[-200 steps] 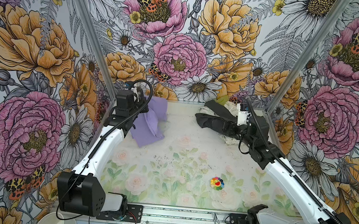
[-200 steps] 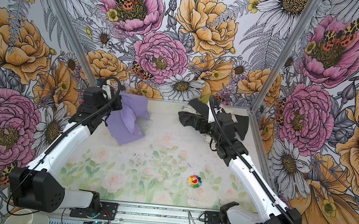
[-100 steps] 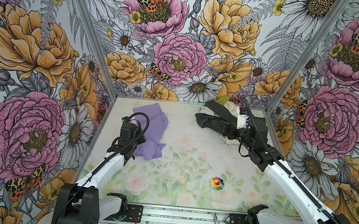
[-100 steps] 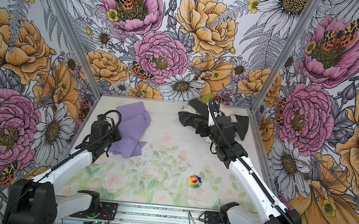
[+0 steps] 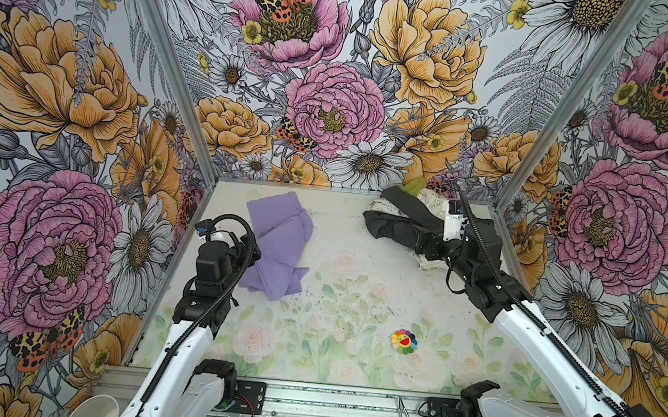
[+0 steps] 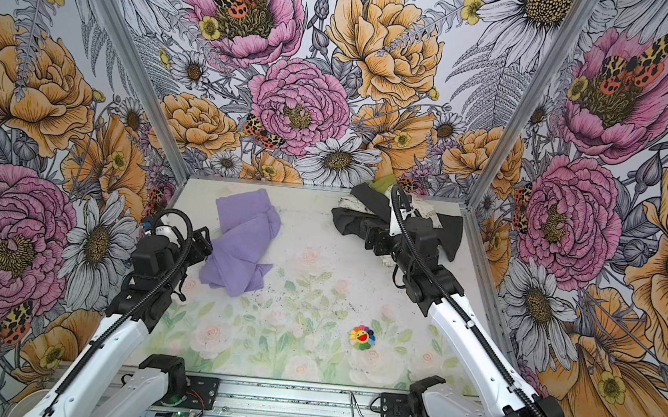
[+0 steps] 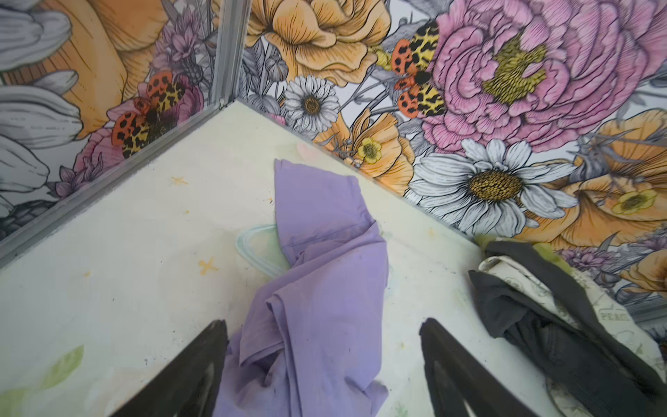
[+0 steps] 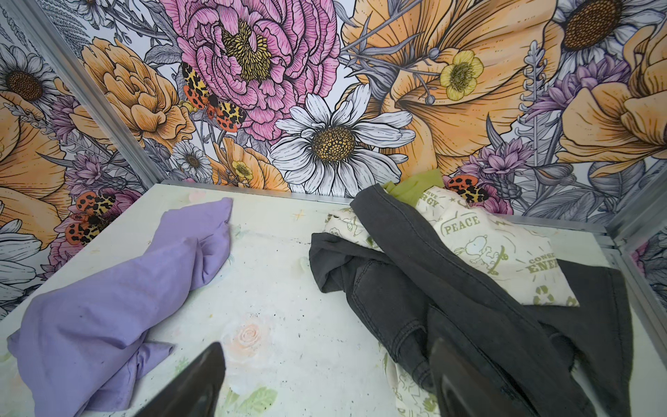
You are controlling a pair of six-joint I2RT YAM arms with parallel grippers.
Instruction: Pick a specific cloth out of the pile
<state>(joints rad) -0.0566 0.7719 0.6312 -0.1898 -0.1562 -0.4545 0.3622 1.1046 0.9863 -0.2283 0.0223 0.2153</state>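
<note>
where the left wrist view looks down, the left fingers point(image 7: 198, 364) are seen spread wide apart and clamped on nothing, with the near end of the lavender cloth point(image 7: 325, 289) lying crumpled between them on the desk point(image 7: 126, 289); whether either finger touches it cannot be told. the right fingers point(image 8: 195, 382) are likewise held apart and empty, one over bare desk, the other over a fold of the dark grey garment point(image 8: 397, 289). in both top views the lavender cloth is found alone at the far left of the desk, just beside the left fingers and well apart from the pile point(image 5: 402, 224). the pile is heaped in the far right corner, the dark grey garment draped over a cream printed cloth point(image 8: 487, 249), with lime-green fabric point(image 8: 415, 186) showing behind it. a small rainbow flower point(image 5: 404, 341) is seen on the near right of the desk.
</note>
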